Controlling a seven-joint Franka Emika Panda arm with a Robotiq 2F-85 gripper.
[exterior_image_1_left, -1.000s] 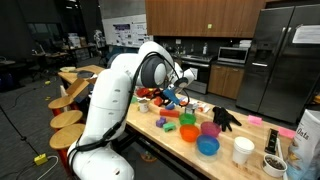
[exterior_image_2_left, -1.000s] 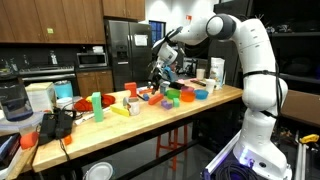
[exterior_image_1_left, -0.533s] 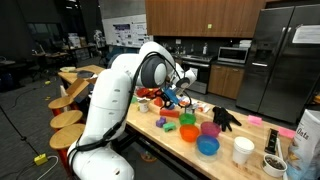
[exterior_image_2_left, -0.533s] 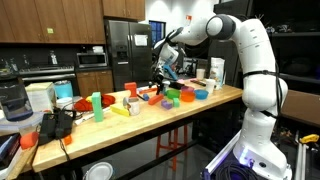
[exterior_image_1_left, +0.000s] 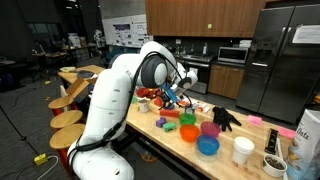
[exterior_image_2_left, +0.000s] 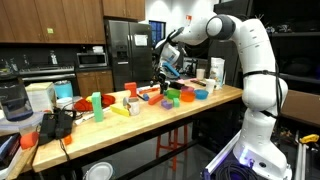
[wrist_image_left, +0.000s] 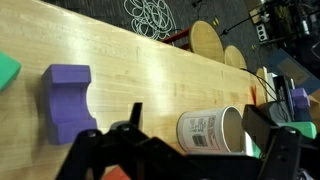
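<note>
In the wrist view a white cup (wrist_image_left: 210, 130) with a printed label stands upright on the wooden table (wrist_image_left: 150, 70), its mouth toward the right of the picture. My gripper (wrist_image_left: 195, 125) is off to one side of it, open, with one dark finger on each side of the cup in this view and neither touching it. A purple arched block (wrist_image_left: 66, 98) lies to the left of the cup. In both exterior views the gripper (exterior_image_1_left: 172, 97) (exterior_image_2_left: 160, 82) points down over the cluttered middle of the table; the cup is visible there.
Colourful blocks and cups crowd the table: a green one (exterior_image_1_left: 188, 132), a pink cup (exterior_image_1_left: 210, 129), a blue bowl (exterior_image_1_left: 207, 147), a black glove (exterior_image_1_left: 226, 118) and a white cup (exterior_image_1_left: 243, 150). Round stools (exterior_image_1_left: 68, 120) stand along the table's edge.
The gripper has risen very slightly in an exterior view. Nothing else has visibly moved.
</note>
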